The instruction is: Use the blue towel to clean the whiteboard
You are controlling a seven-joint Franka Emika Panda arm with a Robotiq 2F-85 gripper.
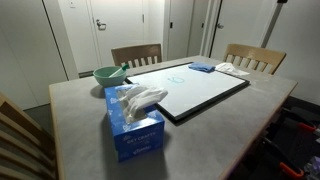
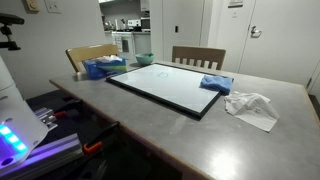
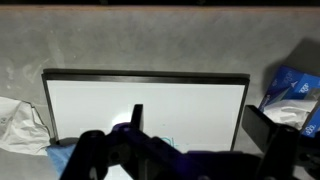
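Note:
The whiteboard (image 1: pixel 195 90) (image 2: pixel 160 80) lies flat on the grey table, white with a thin black frame. The blue towel (image 1: pixel 202 67) (image 2: pixel 215 83) lies on one corner of the board. In the wrist view the board (image 3: pixel 150 95) fills the middle, with a faint teal mark near its lower edge. A bit of the blue towel (image 3: pixel 62 156) shows at the lower left. My gripper (image 3: pixel 203 125) hangs above the board, open and empty. The arm shows at the left edge of the second exterior view.
A white cloth (image 1: pixel 232 68) (image 2: pixel 252 106) (image 3: pixel 15 120) lies on the table beside the towel. A blue cardboard box (image 1: pixel 135 125) (image 2: pixel 103 68) (image 3: pixel 295 95) with white contents stands off the opposite end of the board. A green bowl (image 1: pixel 108 74) (image 2: pixel 144 59) and wooden chairs (image 1: pixel 136 54) are nearby.

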